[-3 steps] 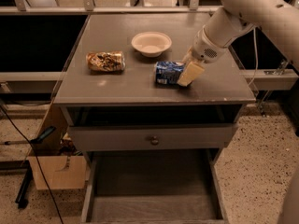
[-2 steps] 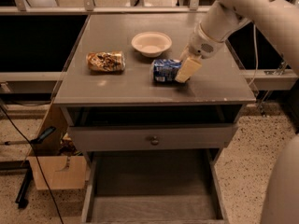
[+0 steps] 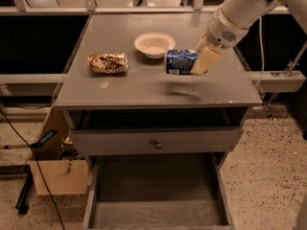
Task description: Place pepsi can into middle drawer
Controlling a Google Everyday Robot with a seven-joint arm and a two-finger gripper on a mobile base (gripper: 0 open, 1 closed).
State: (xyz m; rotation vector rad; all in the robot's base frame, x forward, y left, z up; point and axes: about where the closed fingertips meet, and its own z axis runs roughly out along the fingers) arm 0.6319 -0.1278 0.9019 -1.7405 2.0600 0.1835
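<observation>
The pepsi can (image 3: 180, 62) lies sideways in the gripper (image 3: 200, 64). One tan finger (image 3: 207, 60) is pressed across the near side of its right end; the other is hidden behind, so the jaws look closed on it. A shadow on the cabinet top (image 3: 144, 87), nearer than the can, suggests it hangs just clear of the surface, right of centre. Just beside it to the far left sits a white bowl (image 3: 154, 44), and well to the left lies a tan-and-brown can (image 3: 108, 63).

Below, a drawer front with a knob (image 3: 156, 142) stands slightly out. Under it the middle drawer (image 3: 153, 195) is pulled far out towards the near side, its floor bare.

The step in hand is the carry. The can should travel near, past the cabinet edge and the knobbed front, before descending. Lowering it close to the floor before release should prevent rolling.
</observation>
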